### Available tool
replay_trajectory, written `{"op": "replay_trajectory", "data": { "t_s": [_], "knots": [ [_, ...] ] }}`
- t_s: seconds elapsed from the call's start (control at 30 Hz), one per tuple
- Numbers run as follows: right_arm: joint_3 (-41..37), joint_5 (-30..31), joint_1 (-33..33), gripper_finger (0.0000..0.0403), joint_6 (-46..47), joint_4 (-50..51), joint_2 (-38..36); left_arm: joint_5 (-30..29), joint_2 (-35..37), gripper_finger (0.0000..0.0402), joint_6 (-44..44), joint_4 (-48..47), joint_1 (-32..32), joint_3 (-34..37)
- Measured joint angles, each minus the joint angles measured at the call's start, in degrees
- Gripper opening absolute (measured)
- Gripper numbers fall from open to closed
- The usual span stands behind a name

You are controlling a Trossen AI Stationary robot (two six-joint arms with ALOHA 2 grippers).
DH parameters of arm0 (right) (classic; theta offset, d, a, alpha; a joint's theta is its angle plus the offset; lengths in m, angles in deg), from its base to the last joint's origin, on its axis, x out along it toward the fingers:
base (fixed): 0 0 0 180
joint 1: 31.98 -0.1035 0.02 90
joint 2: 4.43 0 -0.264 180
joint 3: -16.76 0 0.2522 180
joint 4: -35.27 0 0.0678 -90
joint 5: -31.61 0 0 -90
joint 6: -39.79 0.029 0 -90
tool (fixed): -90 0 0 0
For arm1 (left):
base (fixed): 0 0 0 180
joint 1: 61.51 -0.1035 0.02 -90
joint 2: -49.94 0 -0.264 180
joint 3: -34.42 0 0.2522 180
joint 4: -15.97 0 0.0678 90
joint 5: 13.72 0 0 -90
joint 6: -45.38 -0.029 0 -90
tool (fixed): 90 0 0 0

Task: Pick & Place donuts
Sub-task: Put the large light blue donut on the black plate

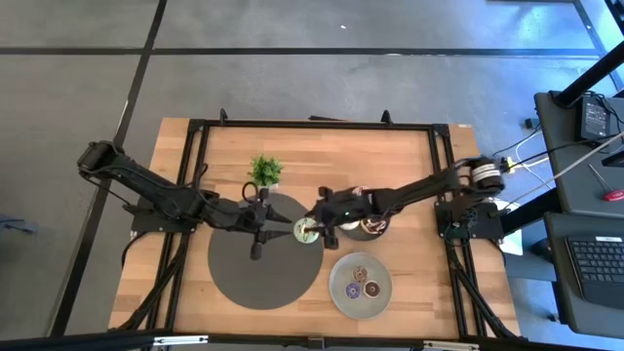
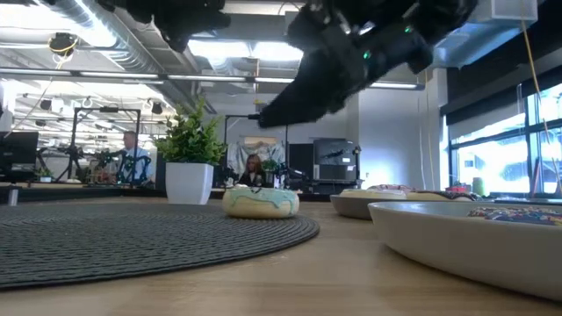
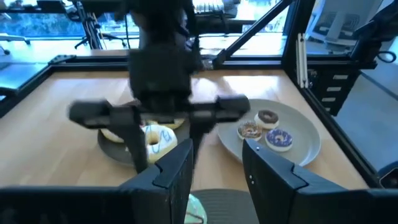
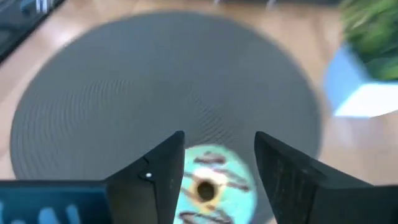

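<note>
A green-iced donut [image 1: 305, 230] lies flat on the right edge of the round dark mat [image 1: 258, 273]; the low view shows it [image 2: 259, 202] resting there. My right gripper [image 4: 219, 137] hangs open above it, one finger on either side, clear of the donut [image 4: 208, 183]. My left gripper [image 3: 217, 152] is open over the mat, just left of the donut. Three donuts [image 3: 267, 127] lie on the near grey plate [image 1: 341, 302]. A white-iced donut [image 3: 155, 138] lies on a second plate [image 3: 115, 149] under the right arm.
A small potted plant [image 1: 264, 171] stands behind the mat, toward the far edge. The two plates [image 2: 421, 233] sit right of the mat. A black frame [image 1: 312, 125] borders the table. People sit in the room beyond.
</note>
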Motion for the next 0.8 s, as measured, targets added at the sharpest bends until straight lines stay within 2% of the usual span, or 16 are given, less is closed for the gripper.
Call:
{"op": "replay_trajectory", "data": {
  "t_s": [0.2, 0.33, 0.4, 0.8],
  "knots": [
    [4.99, 0.51, 0.16, 0.019, 0.15, 8.91, 5.66, -0.01, 0.0, 0.0132, 0.02, -0.74, -0.07, 0.09],
    [7.22, 5.41, 0.23, 0.019, -0.34, 11.47, 8.01, -0.02, -0.02, 0.0133, 0.02, -0.81, -0.07, 0.09],
    [8.16, 5.58, 0.26, 0.019, -1.21, 12.61, 8.97, -0.02, -0.02, 0.0135, 0.02, -1.34, -0.07, 0.09],
    [8.93, 6.1, 0.25, 0.019, 0.46, 16.16, 10.19, -0.13, -0.02, 0.0132, 0.02, -1.72, -0.07, 0.09]
  ]
}}
